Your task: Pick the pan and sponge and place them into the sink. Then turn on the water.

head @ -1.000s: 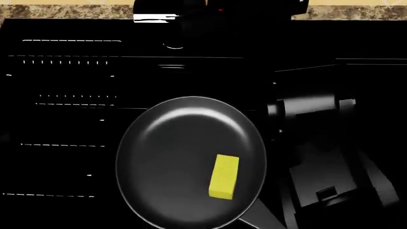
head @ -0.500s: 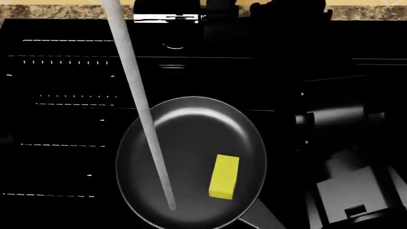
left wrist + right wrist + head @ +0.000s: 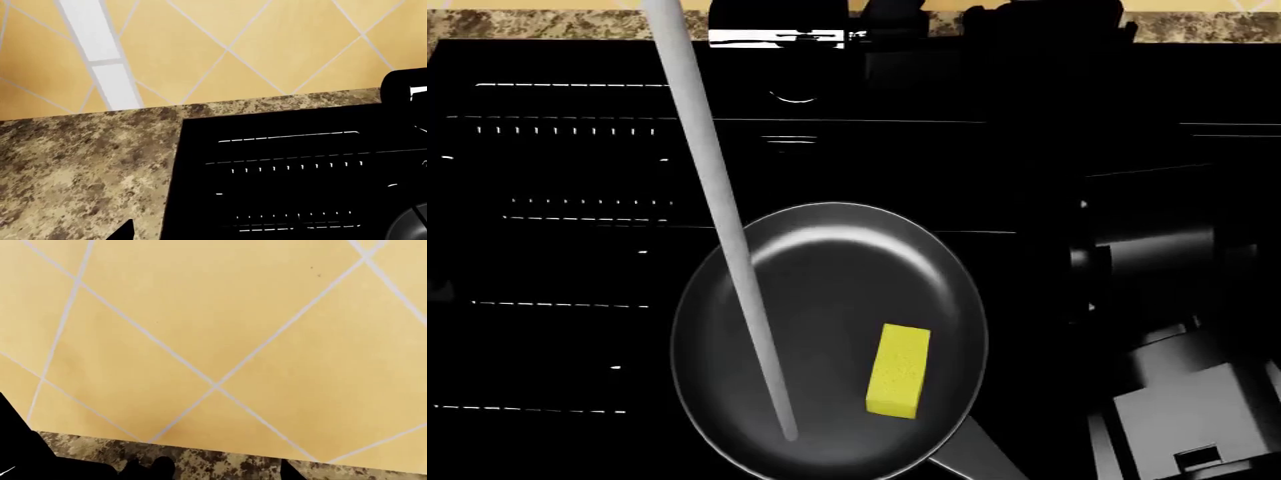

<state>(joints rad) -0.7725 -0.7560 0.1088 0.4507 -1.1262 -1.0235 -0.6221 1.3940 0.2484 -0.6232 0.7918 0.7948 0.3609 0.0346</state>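
Water slanting into pan, sponge upright (lengthwise).

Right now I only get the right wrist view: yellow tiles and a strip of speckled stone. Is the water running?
Observer: Yes. The head view shows a thin pale stream of water coming down into the pan.
Operator: Where is that pan sitting?
Observer: It lies flat inside the black sink.
Operator: And the sponge?
Observer: The yellow sponge lies in the pan, to one side of where the stream lands.
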